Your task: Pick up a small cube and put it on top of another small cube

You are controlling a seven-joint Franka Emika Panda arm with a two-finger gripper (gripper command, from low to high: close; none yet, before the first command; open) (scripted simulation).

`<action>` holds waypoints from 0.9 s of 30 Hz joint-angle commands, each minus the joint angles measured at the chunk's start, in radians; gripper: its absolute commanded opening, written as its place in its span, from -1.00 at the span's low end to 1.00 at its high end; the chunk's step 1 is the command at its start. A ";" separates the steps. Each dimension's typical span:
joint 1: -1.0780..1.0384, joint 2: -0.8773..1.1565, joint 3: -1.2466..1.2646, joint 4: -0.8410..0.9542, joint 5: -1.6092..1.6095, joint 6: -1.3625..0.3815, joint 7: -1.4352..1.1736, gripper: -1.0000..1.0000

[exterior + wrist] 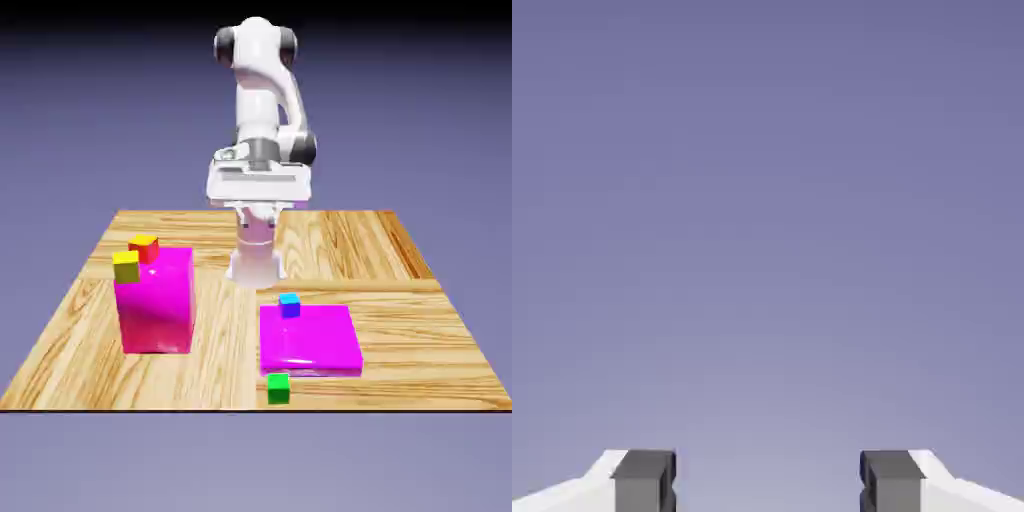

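The small green cube [278, 388] rests on the wooden table [400, 300] near its front edge, just in front of a flat magenta block [315, 345]. A small blue cube [290, 305] sits on that block's far edge. My gripper [768, 488] is open with nothing between its grey fingertips [644, 482], and the hand view shows only the plain backdrop. In the exterior view the white hand [258, 184] hangs high above the table's far side, well away from every cube.
A tall magenta block [155, 305] stands at the exterior view's left. A small yellow cube [126, 266] and a small red cube [144, 247] lie on top of it.
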 commanded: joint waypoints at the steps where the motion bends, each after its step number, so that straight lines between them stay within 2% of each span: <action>1: 0.001 0.036 0.002 0.017 -0.002 -0.011 0.006 0.00; 23: 0.021 0.834 0.049 0.387 -0.050 -0.244 0.127 0.00; 27: 0.029 0.918 0.041 0.413 -0.057 -0.195 0.134 0.00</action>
